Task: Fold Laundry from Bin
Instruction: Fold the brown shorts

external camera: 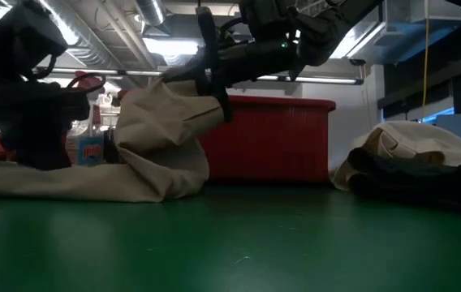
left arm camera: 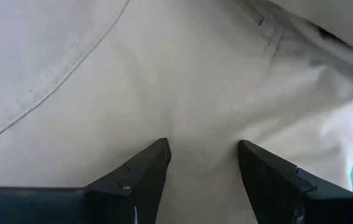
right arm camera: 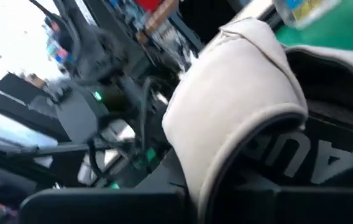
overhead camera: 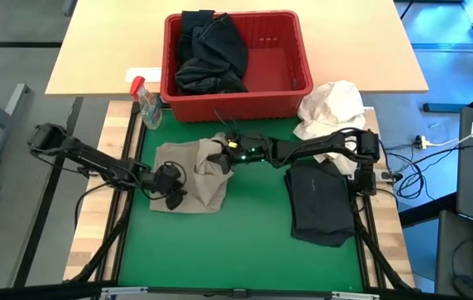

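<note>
Laundry, high view: a khaki-beige garment (overhead camera: 188, 177) lies on the green mat (overhead camera: 236, 250), left of its middle; dark garments (overhead camera: 210, 52) fill the left half of the red bin (overhead camera: 241, 98), which stands on the desk at the mat's far edge.
Folded pile, high view: a dark folded garment (overhead camera: 320, 202) lies near the mat's right edge, with a white cloth bundle (overhead camera: 331, 108) at the far right corner.
Spray bottle, high view: a clear spray bottle (overhead camera: 146, 104) stands just left of the bin.
Right gripper, high view: the right gripper (overhead camera: 220, 158) reaches across from the right edge, fingers closed on the khaki cloth's far right part.
Left gripper, high view: the left gripper (overhead camera: 168, 181) sits over the garment's near left part.
Low view: the pinched khaki fold hangs lifted above the mat in front of the bin; the rest lies flat.
Left wrist view: the two dark fingers (left arm camera: 145, 177) stand apart, tips pressing down on the khaki cloth, nothing clamped.
Right wrist view: a khaki fold curls over the gripper.
</note>
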Tool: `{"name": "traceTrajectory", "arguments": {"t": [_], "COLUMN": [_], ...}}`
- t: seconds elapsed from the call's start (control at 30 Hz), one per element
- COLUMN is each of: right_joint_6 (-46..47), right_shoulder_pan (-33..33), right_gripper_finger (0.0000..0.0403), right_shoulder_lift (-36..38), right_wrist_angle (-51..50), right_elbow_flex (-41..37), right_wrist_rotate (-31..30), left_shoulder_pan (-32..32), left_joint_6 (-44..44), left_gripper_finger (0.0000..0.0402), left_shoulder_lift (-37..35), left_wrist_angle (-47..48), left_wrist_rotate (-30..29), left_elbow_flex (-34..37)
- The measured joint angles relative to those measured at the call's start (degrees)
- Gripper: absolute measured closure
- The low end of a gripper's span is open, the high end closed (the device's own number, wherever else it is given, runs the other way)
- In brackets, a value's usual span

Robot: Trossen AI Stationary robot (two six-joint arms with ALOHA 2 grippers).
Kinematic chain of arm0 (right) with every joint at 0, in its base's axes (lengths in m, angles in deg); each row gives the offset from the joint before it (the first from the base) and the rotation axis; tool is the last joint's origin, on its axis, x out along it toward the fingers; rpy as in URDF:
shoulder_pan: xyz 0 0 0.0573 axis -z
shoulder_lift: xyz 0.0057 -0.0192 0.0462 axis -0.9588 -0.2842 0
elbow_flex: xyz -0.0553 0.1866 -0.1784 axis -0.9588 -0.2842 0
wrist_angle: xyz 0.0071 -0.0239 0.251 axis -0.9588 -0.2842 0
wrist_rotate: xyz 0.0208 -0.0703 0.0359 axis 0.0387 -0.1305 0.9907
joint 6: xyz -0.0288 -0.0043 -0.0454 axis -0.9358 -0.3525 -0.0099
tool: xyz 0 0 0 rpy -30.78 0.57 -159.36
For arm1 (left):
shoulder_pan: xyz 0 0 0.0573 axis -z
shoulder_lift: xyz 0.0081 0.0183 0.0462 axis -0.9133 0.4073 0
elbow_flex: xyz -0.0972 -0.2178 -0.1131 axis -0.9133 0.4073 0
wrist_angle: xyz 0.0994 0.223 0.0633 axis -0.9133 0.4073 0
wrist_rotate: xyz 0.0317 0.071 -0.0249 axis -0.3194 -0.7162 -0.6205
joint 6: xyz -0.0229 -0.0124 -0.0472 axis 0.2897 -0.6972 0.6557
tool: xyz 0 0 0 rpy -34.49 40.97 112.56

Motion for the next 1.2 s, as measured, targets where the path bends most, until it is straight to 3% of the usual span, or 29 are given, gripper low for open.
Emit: {"name": "traceTrajectory", "arguments": {"t": [0.17,0.37,0.47,0.7,0.9,1.03,1.13,1.2], "right_joint_6": [2.7,2.4,0.9,-0.4,0.6,-1.7,-5.4,-8.5], "right_shoulder_pan": [-0.8,-2.0,-1.3,-0.3,-0.4,-0.2,0.1,0.1], "right_gripper_finger": [0.0346,0.0251,0.0213,0.0178,0.0179,0.018,0.018,0.018], "right_shoulder_lift": [-2.6,-5.8,-5.9,-6.0,-5.9,-5.9,-5.7,-5.4], "right_wrist_angle": [2.4,-0.2,-3.9,-4.2,-1.5,-2.3,-2.4,-3.5], "right_elbow_flex": [2.1,7.7,8.9,9.8,9.8,9.7,9.7,9.7], "right_wrist_rotate": [-0.6,-2.9,-2.5,1.0,3.4,7.4,10.5,12.8], "left_shoulder_pan": [-1.4,-1.8,-2.1,-3.4,-4.1,-4.1,-3.4,-2.6], "left_joint_6": [-1.8,-3.4,-3.5,-3.7,-7.8,-7.8,-7.8,-8.0], "left_gripper_finger": [0.0206,0.0206,0.0206,0.0206,0.0206,0.0206,0.0206,0.0206], "left_shoulder_lift": [0.2,0.2,0.0,-1.9,-2.3,-2.3,-3.8,-5.4], "left_wrist_angle": [-3.3,-3.2,-2.2,19.0,39.8,52.0,57.0,56.0], "left_wrist_rotate": [-0.6,-0.2,3.1,13.1,10.8,13.6,13.7,10.5], "left_elbow_flex": [0.3,0.3,-0.2,-10.9,-24.3,-32.3,-38.8,-42.6]}}
